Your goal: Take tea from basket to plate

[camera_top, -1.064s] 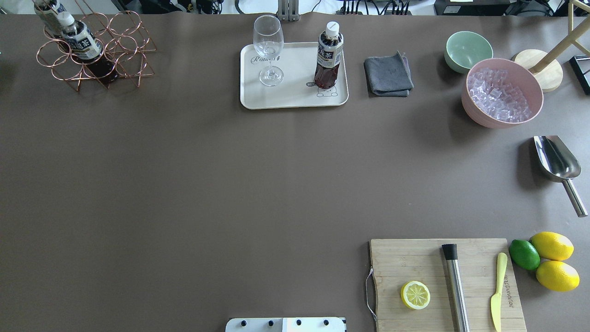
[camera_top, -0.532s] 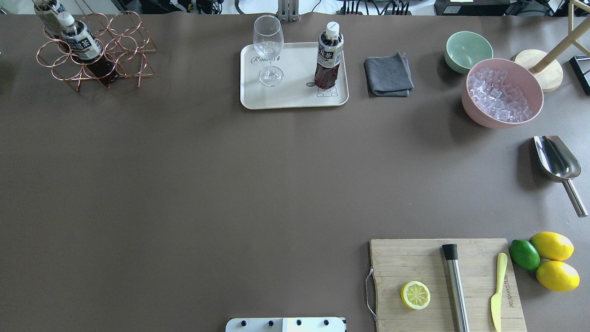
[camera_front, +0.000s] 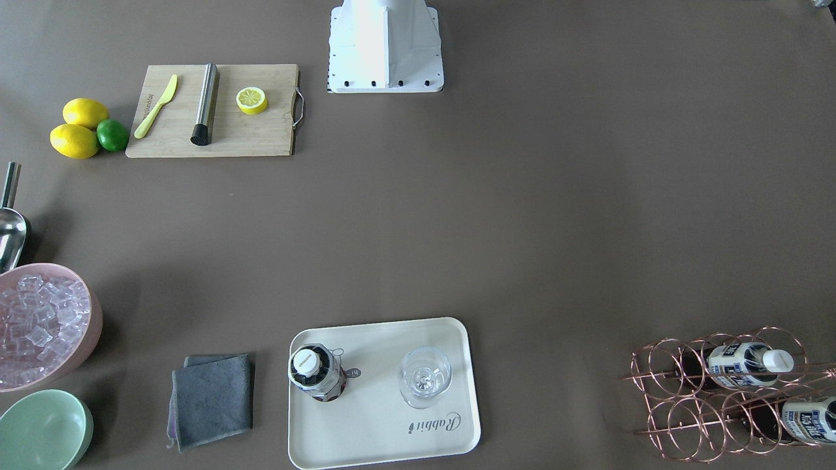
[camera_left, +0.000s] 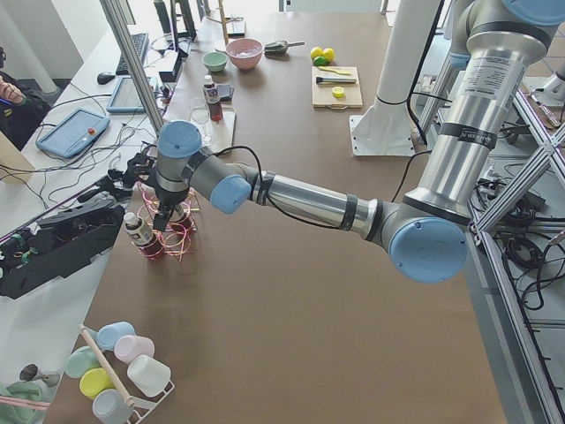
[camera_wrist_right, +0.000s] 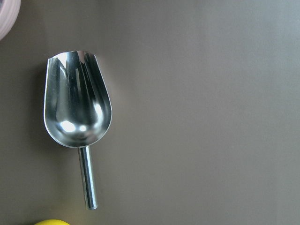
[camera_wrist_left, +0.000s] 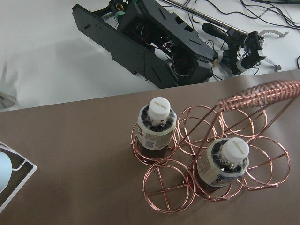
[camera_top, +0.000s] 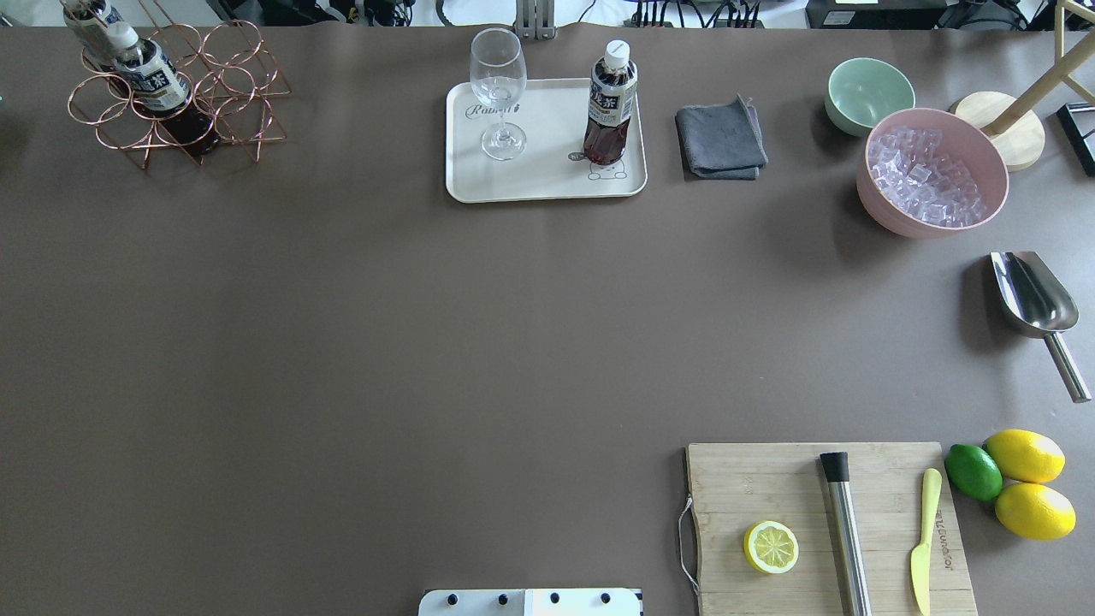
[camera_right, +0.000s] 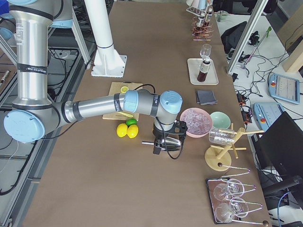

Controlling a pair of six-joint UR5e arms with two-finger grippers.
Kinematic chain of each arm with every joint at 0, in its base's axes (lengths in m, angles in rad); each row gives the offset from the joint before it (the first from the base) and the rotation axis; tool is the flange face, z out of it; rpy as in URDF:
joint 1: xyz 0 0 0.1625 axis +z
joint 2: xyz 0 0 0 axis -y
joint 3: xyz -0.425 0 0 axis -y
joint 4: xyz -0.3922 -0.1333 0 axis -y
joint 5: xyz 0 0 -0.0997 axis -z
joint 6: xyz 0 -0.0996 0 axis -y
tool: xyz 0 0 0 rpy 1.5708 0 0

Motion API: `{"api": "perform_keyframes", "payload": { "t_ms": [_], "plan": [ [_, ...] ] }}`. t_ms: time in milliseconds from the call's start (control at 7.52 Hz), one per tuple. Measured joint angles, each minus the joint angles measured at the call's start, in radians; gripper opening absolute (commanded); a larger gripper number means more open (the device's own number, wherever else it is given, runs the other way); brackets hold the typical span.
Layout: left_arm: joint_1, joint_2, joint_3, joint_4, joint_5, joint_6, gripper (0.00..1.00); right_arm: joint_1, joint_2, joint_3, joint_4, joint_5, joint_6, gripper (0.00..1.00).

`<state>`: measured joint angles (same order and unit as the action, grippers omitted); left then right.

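One tea bottle (camera_top: 609, 107) stands upright on the cream plate (camera_top: 547, 184), beside a stemmed glass (camera_top: 498, 90); it also shows in the front view (camera_front: 313, 372). Two more tea bottles (camera_wrist_left: 157, 126) (camera_wrist_left: 227, 161) stand in cells of the copper wire basket (camera_wrist_left: 168, 192), at the table's far left corner (camera_top: 231, 94). My left gripper (camera_left: 168, 216) hangs just above the basket, seen only in the left side view; it is open. My right gripper (camera_right: 165, 142) hovers over a steel scoop (camera_wrist_right: 77, 108); it is open too.
A grey cloth (camera_top: 720, 141), a mint bowl (camera_top: 868, 90) and a pink bowl of ice (camera_top: 932, 175) sit right of the plate. A cutting board (camera_top: 770, 479) with a lemon half, muddler and knife, plus lemons and a lime (camera_top: 973, 471), lie near right.
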<state>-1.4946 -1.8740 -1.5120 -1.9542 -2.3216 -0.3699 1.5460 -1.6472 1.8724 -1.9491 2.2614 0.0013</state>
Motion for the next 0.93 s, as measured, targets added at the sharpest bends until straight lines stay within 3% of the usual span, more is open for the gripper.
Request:
{"api": "perform_keyframes", "payload": {
  "t_ms": [399, 931],
  "plan": [
    [-0.006, 0.092, 0.034, 0.197, -0.066, 0.11, 0.98, 0.005, -0.009, -0.041, -0.03, 0.013, 0.004, 0.99],
    [-0.089, 0.226, 0.004, 0.326, -0.071, 0.228, 0.98, 0.012, -0.009, -0.051, -0.028, 0.007, 0.009, 0.99]
  ]
}}
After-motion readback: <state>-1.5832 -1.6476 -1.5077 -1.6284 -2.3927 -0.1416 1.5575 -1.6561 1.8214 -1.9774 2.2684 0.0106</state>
